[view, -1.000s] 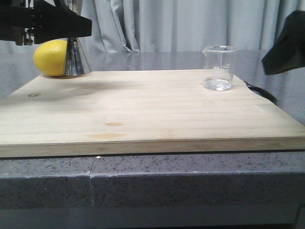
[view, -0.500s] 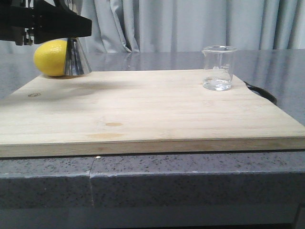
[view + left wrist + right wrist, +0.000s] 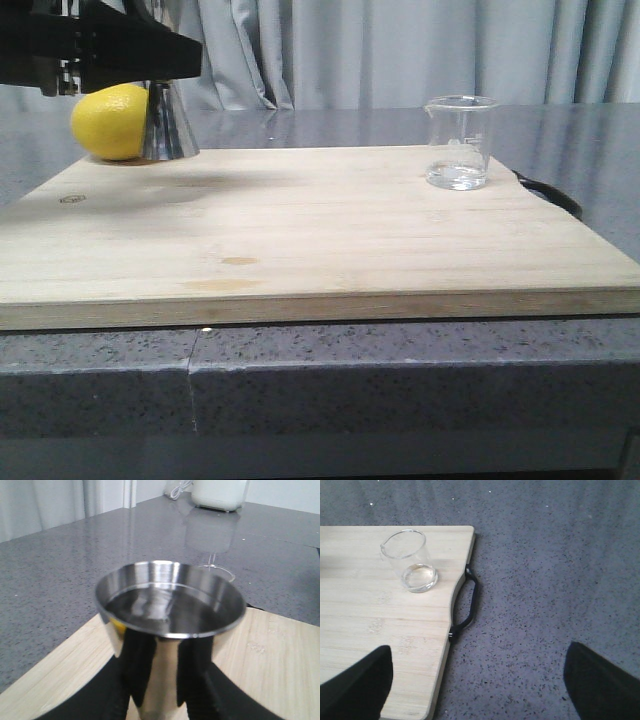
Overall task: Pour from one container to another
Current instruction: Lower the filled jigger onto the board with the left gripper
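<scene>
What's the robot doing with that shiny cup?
The left gripper is shut on the shiny metal cup at the far left of the wooden board, next to a lemon. The cup has liquid in it. The glass beaker stands alone at the far right, nearly empty. The right gripper is open above the board's edge, holding nothing.

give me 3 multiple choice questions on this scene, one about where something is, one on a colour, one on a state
1. Where does the glass beaker stand?
A. on the wooden board, near its far right corner
B. on the grey counter, off the board
C. inside the steel jigger

2. What colour is the lemon?
A. green
B. yellow
C. orange

3. What state is the left gripper in?
A. open over bare board
B. shut on the steel jigger
C. shut on the beaker

Answers:
1 A, the front view shows it upright on the board by that corner.
2 B, it is plainly yellow beside the jigger.
3 B, the left wrist view shows both fingers pressed against the jigger's sides.
</scene>
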{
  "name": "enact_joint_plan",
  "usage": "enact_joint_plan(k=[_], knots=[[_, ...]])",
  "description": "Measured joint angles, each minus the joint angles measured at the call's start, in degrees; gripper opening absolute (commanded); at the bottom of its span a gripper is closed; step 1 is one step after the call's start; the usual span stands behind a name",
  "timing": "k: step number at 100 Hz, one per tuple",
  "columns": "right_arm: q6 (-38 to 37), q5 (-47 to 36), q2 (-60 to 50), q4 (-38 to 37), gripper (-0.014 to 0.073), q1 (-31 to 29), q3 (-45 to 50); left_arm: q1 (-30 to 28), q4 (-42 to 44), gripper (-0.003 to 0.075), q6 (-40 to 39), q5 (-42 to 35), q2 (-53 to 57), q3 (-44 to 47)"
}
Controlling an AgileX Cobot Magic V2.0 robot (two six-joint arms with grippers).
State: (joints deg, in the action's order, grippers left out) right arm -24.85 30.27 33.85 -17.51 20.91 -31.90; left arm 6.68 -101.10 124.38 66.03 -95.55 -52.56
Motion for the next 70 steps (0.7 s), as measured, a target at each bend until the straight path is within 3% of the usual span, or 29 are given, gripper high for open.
enact_joint_plan(k=[30,70], knots=[[0.0,0.0,0.0,0.0,0.0627,0.0,0.0,5.5,0.0,0.0206,0.0,0.1,0.0,-1.9],[0.0,0.0,0.0,-0.2,0.0627,0.0,0.0,6.9,0.0,0.0206,0.0,0.2,-4.4,-4.7]])
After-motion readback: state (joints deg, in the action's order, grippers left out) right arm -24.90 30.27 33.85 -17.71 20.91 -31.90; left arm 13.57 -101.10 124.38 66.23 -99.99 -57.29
